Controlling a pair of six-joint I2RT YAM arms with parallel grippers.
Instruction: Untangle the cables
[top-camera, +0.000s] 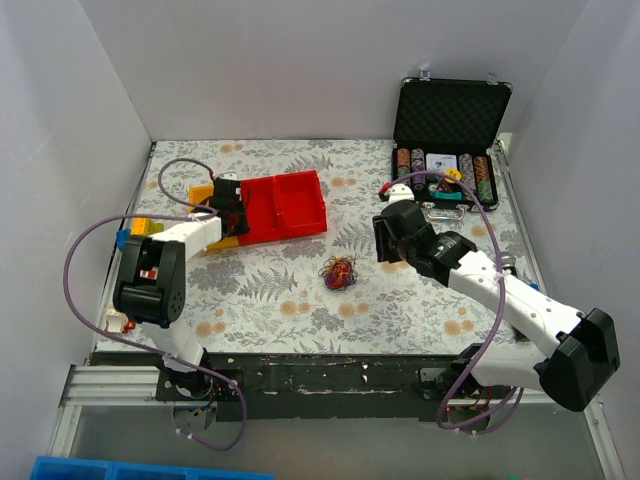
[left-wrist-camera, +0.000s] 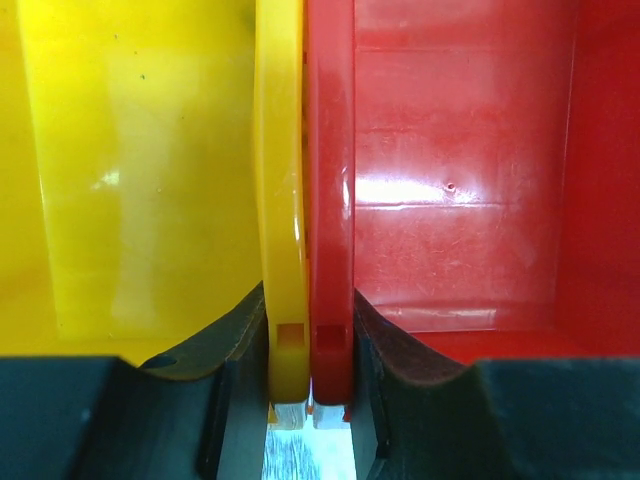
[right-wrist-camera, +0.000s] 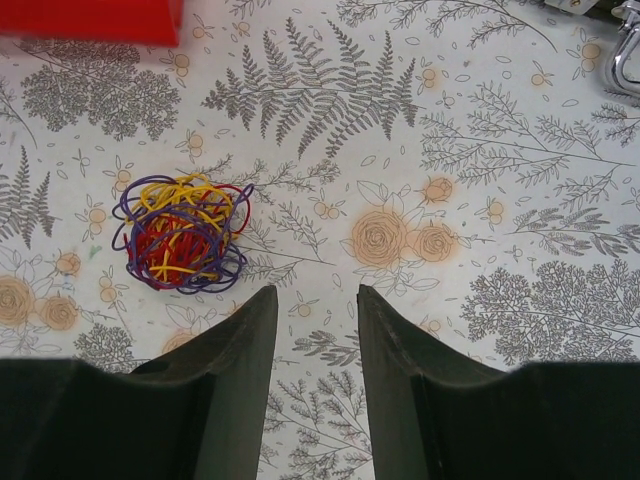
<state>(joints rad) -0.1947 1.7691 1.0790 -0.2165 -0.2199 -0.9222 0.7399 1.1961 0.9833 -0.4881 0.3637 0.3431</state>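
While my left tool (left-wrist-camera: 310, 295) clamps the touching walls (left-wrist-camera: 303, 180) of yellow bin (left-wrist-camera: 130, 180) and red bin (left-wrist-camera: 460, 200), my right tool (right-wrist-camera: 314, 295) hangs parted beside the cables (right-wrist-camera: 182, 233) on the worktop (right-wrist-camera: 500, 250).

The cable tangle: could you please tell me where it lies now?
In the top view the cables lie balled mid-table, just nearer than the red bin, left of the open right hand.

overhead rear view, right wrist above cables (right-wrist-camera: 180, 235)
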